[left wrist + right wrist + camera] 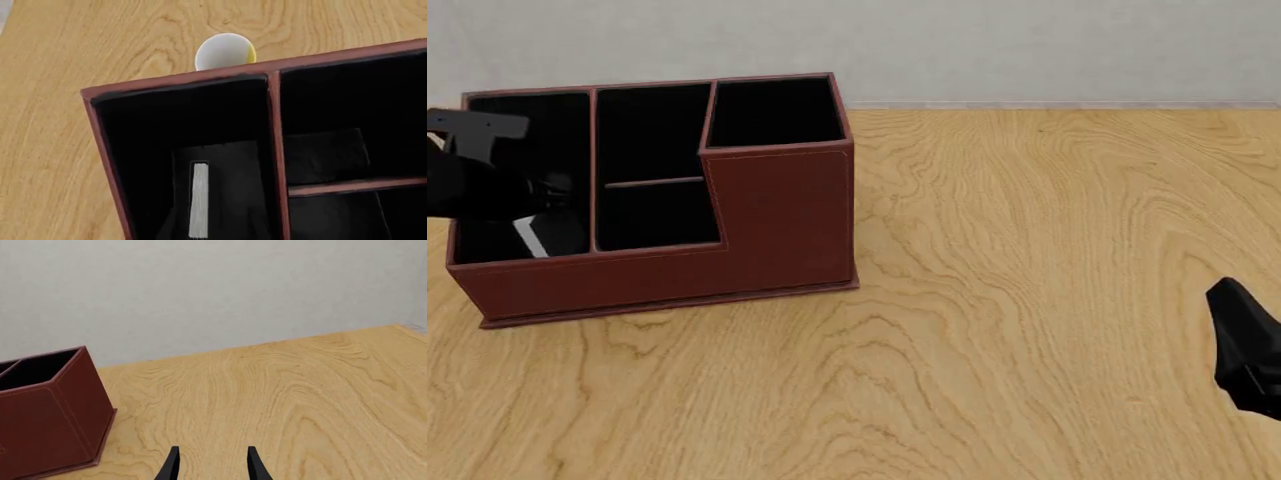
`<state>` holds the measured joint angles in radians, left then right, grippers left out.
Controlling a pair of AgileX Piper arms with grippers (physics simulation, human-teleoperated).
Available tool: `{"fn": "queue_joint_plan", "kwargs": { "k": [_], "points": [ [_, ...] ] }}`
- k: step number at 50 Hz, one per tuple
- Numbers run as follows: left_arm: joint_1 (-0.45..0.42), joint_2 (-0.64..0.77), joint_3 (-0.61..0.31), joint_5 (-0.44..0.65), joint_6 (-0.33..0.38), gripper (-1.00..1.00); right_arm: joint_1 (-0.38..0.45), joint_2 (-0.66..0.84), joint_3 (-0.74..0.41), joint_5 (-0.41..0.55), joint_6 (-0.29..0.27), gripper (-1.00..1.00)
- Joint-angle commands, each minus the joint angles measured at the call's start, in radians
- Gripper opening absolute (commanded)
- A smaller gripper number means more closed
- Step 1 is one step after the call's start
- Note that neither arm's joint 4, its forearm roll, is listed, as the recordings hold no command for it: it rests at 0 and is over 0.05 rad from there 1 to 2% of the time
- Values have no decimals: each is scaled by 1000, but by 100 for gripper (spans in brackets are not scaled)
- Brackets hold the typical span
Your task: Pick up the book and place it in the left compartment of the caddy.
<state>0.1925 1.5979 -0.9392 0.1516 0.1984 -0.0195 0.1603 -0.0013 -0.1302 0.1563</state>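
The big reddish-brown leather-look caddy sits far left; its long black-lined left compartment lies directly under the left gripper. Below that gripper stands the small black book, page edge facing up, long axis running along the slot. The right gripper hangs well apart, moderately open, empty.

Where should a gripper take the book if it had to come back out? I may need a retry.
From above, pinching the covers across the book: it stands on edge in the left compartment of the caddy, whose walls block the sides.
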Motion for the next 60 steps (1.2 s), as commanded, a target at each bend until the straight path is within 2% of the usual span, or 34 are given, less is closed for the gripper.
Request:
{"fn": "queue_joint_plan", "kwargs": {
  "k": [1,26,52,60],
  "points": [
    [2,-26,3,8,6,100,0,-2,0,1,-1,100],
    [10,-145,8,42,29,100,-1,-17,1,11,4,100],
    [-14,-321,-2,114,14,100,-2,-36,-1,26,4,100],
    [-30,-390,7,113,-11,100,-5,-47,0,34,5,100]
  ]
}}
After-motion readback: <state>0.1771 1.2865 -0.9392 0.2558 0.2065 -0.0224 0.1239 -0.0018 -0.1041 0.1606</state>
